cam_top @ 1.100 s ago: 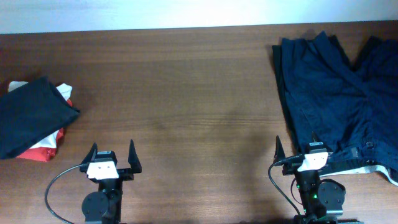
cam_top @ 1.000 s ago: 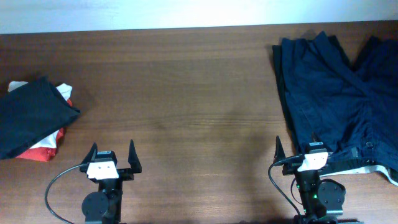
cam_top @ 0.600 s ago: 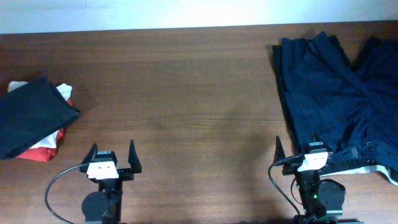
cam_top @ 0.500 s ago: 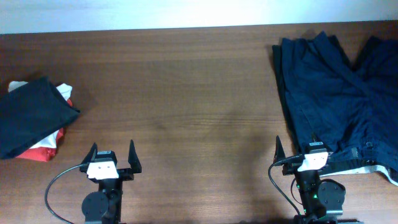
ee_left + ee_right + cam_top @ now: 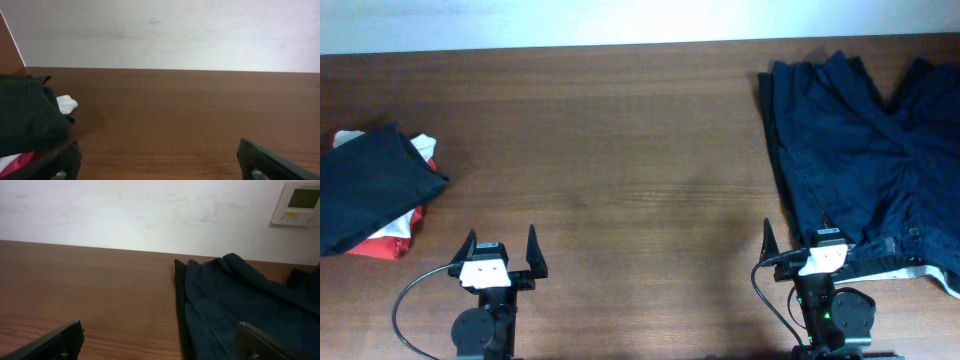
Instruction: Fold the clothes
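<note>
Overhead: shorts point(image 5: 860, 160) lie unfolded at right, dark piece point(image 5: 370, 185) at left looks folded, so one fold left; my left claw point(image 5: 501, 247) and right claw point(image 5: 826, 240) wide open, empty.

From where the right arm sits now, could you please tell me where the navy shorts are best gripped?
Probably the left corner of the waistband, ahead of the open right gripper. Come low from the near side: the navy shorts lie spread out, legs pointing away.

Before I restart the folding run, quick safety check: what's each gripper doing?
Left gripper: open, holding nothing.
Right gripper: open, holding nothing.
</note>
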